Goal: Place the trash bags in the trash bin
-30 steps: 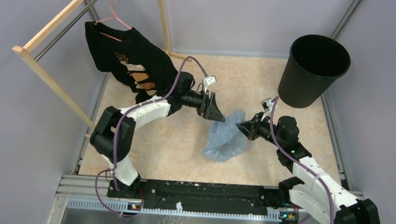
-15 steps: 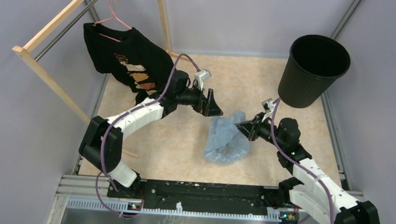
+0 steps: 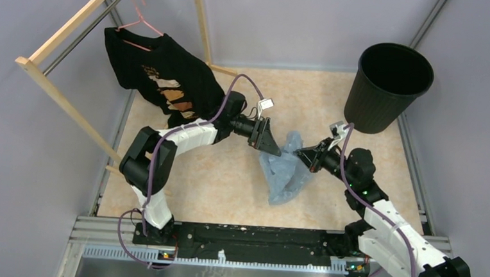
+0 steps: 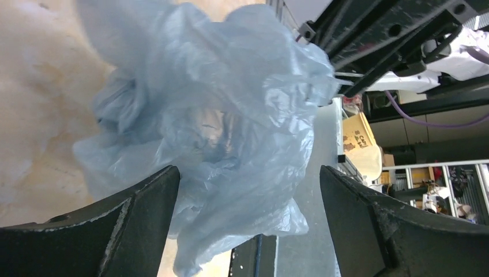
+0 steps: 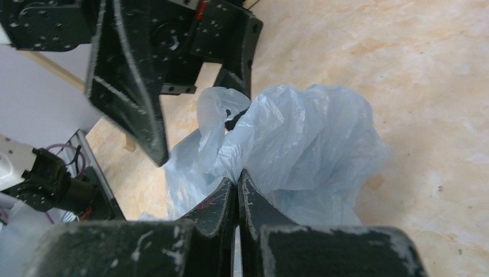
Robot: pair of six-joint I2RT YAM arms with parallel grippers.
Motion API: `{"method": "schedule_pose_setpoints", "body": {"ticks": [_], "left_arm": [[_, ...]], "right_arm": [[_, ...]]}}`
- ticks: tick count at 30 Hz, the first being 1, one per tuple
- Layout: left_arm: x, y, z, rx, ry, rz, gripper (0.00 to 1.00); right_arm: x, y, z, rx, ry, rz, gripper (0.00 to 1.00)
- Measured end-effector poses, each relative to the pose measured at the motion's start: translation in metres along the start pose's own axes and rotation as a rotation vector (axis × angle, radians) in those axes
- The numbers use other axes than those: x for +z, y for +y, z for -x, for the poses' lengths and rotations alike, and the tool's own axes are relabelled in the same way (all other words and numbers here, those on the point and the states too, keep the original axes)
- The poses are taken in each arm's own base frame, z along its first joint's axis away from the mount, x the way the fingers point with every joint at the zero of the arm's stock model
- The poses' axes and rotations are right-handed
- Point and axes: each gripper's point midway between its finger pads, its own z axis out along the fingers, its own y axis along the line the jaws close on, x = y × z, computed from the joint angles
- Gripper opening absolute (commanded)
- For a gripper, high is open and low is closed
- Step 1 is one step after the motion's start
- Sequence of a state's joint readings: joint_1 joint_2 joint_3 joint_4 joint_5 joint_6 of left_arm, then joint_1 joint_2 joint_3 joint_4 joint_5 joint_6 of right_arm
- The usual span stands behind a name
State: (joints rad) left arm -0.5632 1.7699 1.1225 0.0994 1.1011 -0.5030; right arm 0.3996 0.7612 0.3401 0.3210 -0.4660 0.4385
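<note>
One trash bag [image 3: 285, 173], right claw [image 5: 237, 176] pinching it, left claw [image 4: 248, 173] wide, bin [image 3: 386, 96] only overhead

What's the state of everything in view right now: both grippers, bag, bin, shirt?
left gripper: open, one side each side of the trash bag
right gripper: shut on the trash bag
trash bag: crumpled, outside the bin
trash bin: upright, open top, bag not in it
T-shirt: hanging on a hanger from the metal rail
</note>
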Motion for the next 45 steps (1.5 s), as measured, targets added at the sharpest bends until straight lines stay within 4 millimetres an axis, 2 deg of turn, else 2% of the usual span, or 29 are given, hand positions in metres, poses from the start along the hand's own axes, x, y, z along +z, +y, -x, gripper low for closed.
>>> {"method": "schedule_pose_setpoints", "body": {"ticks": [4,13,22,25,30,35,41,45], "left_arm": [[0.004,-0.011,-0.003,0.017,0.019,-0.045,0.88],[0.01,-0.011,-0.013,0.035,0.058,-0.027,0.93],[0.03,-0.011,-0.026,0.153,0.123,0.113,0.93],[0.033,-0.006,-0.03,0.19,0.142,0.186,0.97],[0.037,0.001,-0.036,0.253,0.179,0.274,0.98],[0.036,0.007,-0.042,0.269,0.208,0.336,0.83],[0.029,0.021,-0.035,0.287,0.198,0.444,0.44],[0.022,0.033,-0.029,0.302,0.183,0.529,0.23]], "right_arm": [[0.0,-0.012,0.001,0.018,-0.013,-0.068,0.0],[-0.001,-0.031,0.007,0.107,-0.057,-0.182,0.0],[-0.006,-0.056,-0.007,0.2,-0.033,-0.326,0.0],[-0.009,-0.062,-0.011,0.215,-0.022,-0.364,0.0],[-0.013,-0.067,-0.009,0.224,-0.028,-0.406,0.0],[-0.016,-0.068,-0.001,0.221,-0.048,-0.429,0.0],[-0.021,-0.069,0.004,0.214,-0.067,-0.45,0.0],[-0.023,-0.067,0.008,0.2,-0.067,-0.45,0.0]]}}
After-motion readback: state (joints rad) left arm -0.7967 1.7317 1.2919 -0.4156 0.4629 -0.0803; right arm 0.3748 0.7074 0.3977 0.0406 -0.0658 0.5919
